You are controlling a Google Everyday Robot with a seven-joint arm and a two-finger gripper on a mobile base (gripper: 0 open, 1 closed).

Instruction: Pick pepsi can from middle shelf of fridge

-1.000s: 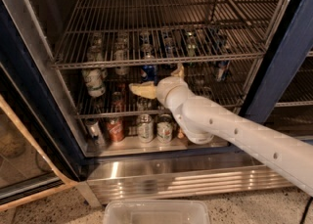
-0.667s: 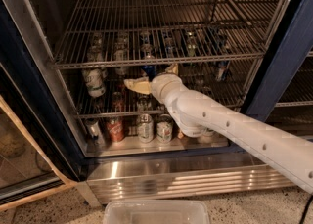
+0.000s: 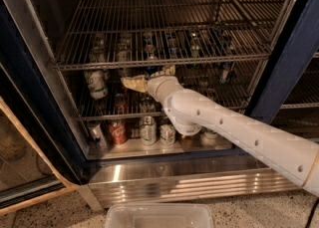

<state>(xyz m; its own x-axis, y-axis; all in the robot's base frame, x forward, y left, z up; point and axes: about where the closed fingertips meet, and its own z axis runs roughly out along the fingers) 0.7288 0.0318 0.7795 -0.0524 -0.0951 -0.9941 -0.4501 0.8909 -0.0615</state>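
The fridge (image 3: pixel 294 57) stands open, with a dark-blue frame and wire racks. My gripper (image 3: pixel 148 75) reaches in above the middle shelf (image 3: pixel 99 118), just under the rail of the rack above. Its cream fingers (image 3: pixel 132 83) are spread open. One points left and the other lies up to the right. The pepsi can (image 3: pixel 151 67) shows only as a dark-blue patch between the fingers. It stands on the middle shelf, mostly hidden by the gripper. My white arm (image 3: pixel 234 127) runs in from the lower right.
A white-and-green can (image 3: pixel 97 84) stands left of the gripper, and a blue can (image 3: pixel 225 72) stands at the right of the shelf. A red can (image 3: pixel 118 132) and other cans (image 3: pixel 148 130) line the fridge floor. The glass door (image 3: pixel 20 147) is at the left. A clear bin (image 3: pixel 159 216) lies below.
My gripper has moved a little left, deeper over the middle shelf. The fingers now flank the dark-blue can. The cans have not moved.
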